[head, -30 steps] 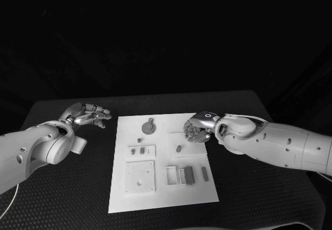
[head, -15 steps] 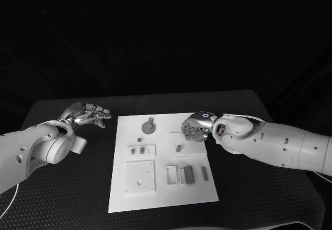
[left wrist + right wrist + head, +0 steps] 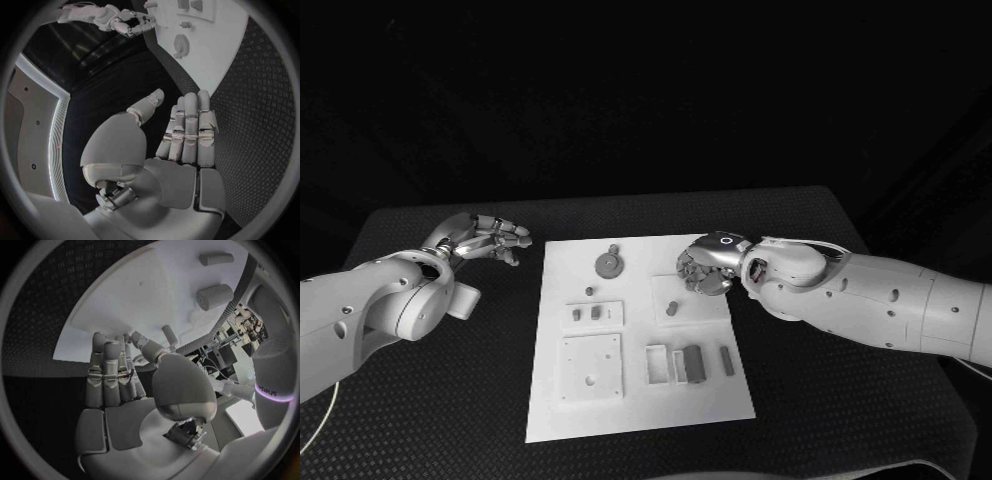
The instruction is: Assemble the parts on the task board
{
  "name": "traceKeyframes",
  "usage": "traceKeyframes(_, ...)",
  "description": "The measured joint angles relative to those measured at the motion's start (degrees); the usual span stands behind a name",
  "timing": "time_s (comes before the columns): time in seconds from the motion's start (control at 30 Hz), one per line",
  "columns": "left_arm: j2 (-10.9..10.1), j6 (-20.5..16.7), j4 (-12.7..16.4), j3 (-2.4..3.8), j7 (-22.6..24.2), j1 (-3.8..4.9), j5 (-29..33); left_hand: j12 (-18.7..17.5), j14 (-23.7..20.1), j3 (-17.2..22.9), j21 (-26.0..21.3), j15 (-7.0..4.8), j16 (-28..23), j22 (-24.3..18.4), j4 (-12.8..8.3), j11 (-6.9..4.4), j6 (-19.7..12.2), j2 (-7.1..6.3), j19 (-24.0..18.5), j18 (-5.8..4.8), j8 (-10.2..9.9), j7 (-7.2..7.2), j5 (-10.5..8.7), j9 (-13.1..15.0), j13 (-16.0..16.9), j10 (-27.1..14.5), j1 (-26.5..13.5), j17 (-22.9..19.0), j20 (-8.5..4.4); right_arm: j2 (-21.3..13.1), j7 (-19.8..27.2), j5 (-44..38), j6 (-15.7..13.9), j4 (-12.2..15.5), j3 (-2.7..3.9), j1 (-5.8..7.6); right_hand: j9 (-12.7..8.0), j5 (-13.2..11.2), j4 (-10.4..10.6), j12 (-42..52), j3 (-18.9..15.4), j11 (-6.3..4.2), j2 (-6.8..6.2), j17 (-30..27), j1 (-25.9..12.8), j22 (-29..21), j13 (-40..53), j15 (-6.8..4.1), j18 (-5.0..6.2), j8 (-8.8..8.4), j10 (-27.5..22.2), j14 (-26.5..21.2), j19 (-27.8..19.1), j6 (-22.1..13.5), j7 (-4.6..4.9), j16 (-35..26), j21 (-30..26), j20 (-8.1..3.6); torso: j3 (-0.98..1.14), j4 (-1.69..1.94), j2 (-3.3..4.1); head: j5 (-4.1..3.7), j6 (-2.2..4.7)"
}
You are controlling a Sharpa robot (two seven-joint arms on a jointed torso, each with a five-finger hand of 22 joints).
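Observation:
The white task board [image 3: 640, 418] lies in the middle of the black table. A round grey part [image 3: 609, 265] sits near its far edge, also seen in the left wrist view [image 3: 180, 44]. Nearer are a small peg [image 3: 591, 292], a small plate with two short pieces [image 3: 586, 314], a square plate with a hole [image 3: 593, 367], two open white trays and two grey cylinders lying flat. My right hand [image 3: 707, 266] hovers over the board's far right part, fingers pointing down, nothing visible in them [image 3: 119, 375]. My left hand [image 3: 480, 240] hangs off the board's far left corner, fingers apart, holding nothing [image 3: 181, 135].
A short grey piece [image 3: 672, 310] lies on a raised square just in front of my right hand. Two grey cylinders [image 3: 214, 296] lie on the board [image 3: 144, 295] beyond my right hand's fingers. Bare black table surrounds the board on both sides.
My right hand has drifted slightly toward the board's middle. The left hand and the parts have stayed put.

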Motion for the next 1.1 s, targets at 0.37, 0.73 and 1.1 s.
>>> traceKeyframes(0.37, 0.0, 0.1, -0.2, 0.0, -0.1, 0.0, 0.0, 0.0, 0.0, 0.0, 0.0, 0.0, 0.0, -0.1, 0.0, 0.1, 0.0, 0.0, 0.0, -0.01, 0.0, -0.01, 0.0, 0.0, 0.0, -0.1, 0.0, 0.0, 0.0, 0.3, -1.0, -3.4, -0.8, 0.3, -0.14, -0.13, -0.1, 0.0, -0.2, -0.5, -0.2, 0.25, 1.42, 0.2, 1.0, 0.0, 0.0, -0.79, -0.19, 0.52, 2.0, 1.4, 1.9, 1.6, 0.01, 2.5, 0.4, -0.94, 0.03, 0.01, 0.01, -0.05, -0.21)
traceKeyframes(0.73, 0.0, 0.2, -0.3, 0.0, -0.2, 0.0, 0.0, 0.0, 0.0, 0.0, 0.0, 0.0, 0.0, -0.2, 0.0, 0.09, -0.2, 0.0, 0.0, -0.02, 0.0, 0.17, 0.0, 0.0, 0.0, -0.1, 0.0, 0.0, 0.0, 0.4, -2.2, -7.3, -1.1, 0.7, -0.39, -0.15, 0.0, 0.0, -0.2, 0.0, -0.5, -0.53, 1.73, 0.5, 1.8, 0.0, -1.5, -1.27, -0.11, 0.91, 4.1, 1.4, 2.7, 4.7, -1.32, 4.8, 1.1, -1.48, 0.02, 0.01, 0.01, -0.27, -0.52)
traceKeyframes(1.1, 0.0, 0.2, -0.4, 0.0, -0.4, 0.0, 0.0, 0.0, 0.0, 0.0, 0.0, 0.0, 0.0, -0.3, 0.0, 0.08, -0.2, 0.0, 0.0, -0.02, 0.0, 0.17, 0.0, 0.0, 0.1, -0.1, 0.0, 0.1, 0.0, 0.4, -2.4, -8.8, -1.5, 0.8, -0.58, -0.18, 0.4, 0.0, -0.2, 0.0, -0.5, -0.78, 1.91, 0.5, 2.6, 0.0, -1.5, -1.52, -0.08, 0.96, 4.6, 1.1, 2.8, 4.9, -1.51, 5.3, 1.3, -1.64, 0.03, 0.0, 0.01, -0.5, -0.86)
